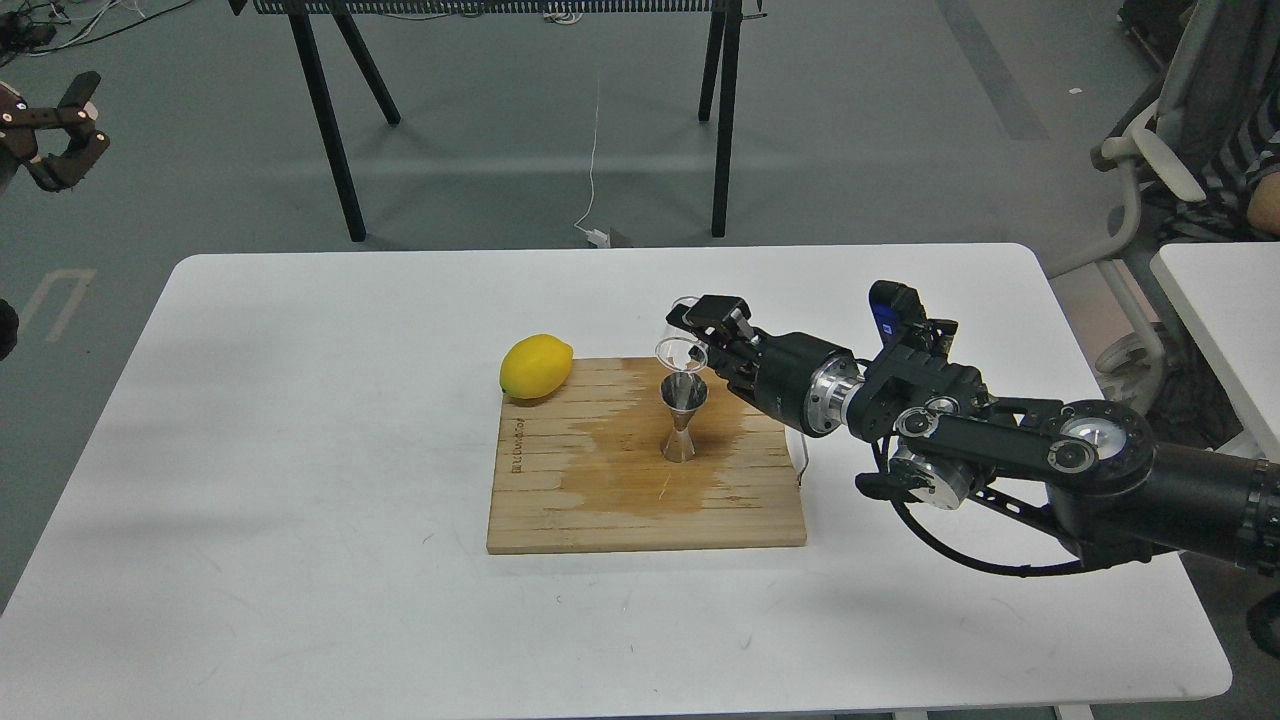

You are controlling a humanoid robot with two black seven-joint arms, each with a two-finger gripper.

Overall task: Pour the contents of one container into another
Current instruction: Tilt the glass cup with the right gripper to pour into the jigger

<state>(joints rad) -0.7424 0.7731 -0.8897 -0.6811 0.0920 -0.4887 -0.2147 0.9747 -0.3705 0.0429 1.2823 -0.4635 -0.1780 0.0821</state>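
Note:
The steel jigger stands upright near the middle of the wooden board. Just above its mouth hangs the small clear glass cup, tipped on its side with its rim facing left and down. My right gripper is shut on that cup, reaching in from the right. My left gripper is raised far off at the upper left edge, over the floor, open with nothing between its fingers.
A yellow lemon rests on the board's back left corner. A wide dark wet stain spreads across the board around the jigger. The board lies on a white table. A chair and a second table stand at the right.

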